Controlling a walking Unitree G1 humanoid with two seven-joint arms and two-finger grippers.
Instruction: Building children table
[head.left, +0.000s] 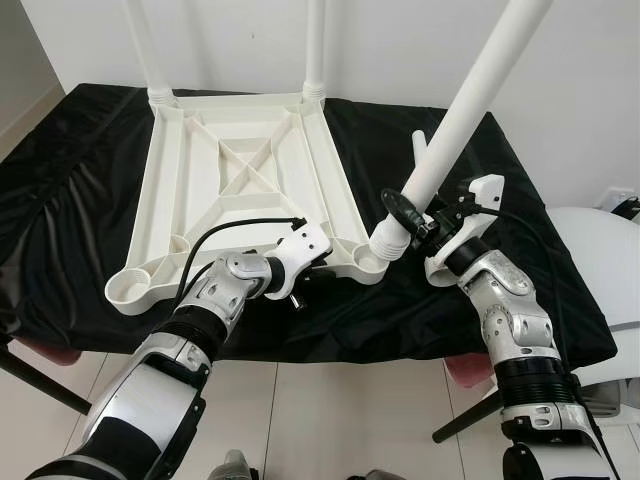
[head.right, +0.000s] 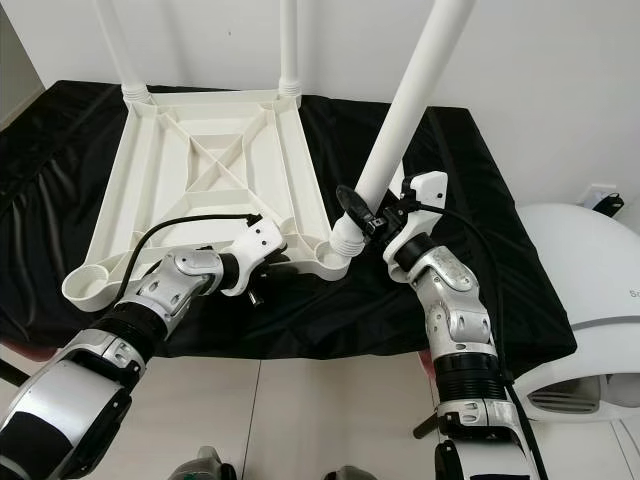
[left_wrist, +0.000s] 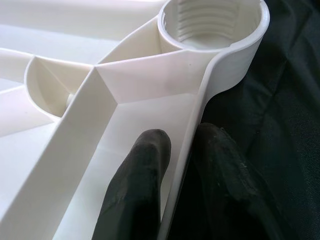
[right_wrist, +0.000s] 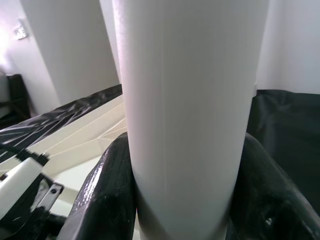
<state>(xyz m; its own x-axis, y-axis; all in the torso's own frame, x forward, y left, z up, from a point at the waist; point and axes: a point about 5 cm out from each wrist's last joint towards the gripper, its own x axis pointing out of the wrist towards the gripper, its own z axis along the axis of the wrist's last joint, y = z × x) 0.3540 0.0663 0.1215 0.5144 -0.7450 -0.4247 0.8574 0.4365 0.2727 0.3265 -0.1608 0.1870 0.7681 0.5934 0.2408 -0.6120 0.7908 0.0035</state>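
Upturned white tabletop frame (head.left: 240, 190) lies on the black-draped work surface (head.left: 80, 200), two legs (head.left: 315, 45) already standing in its far corner sockets. Your right gripper (head.left: 412, 216) has both fingers clamped around the third leg (head.left: 470, 100) low on its shaft; the leg's threaded end sits at the near right corner socket (head.left: 372, 262) but leans well off vertical. Your left gripper (head.left: 312, 268) pinches the frame's near rim, one finger (left_wrist: 137, 180) inside the wall, one outside. Main risk, as you'd judge it: turning the leg while it leans cross-threads the plastic socket or pops the end out. Straighten first. If your left pinch slips on that thin wall, the frame can skid on the cloth. The near left socket (head.left: 128, 290) stands empty.
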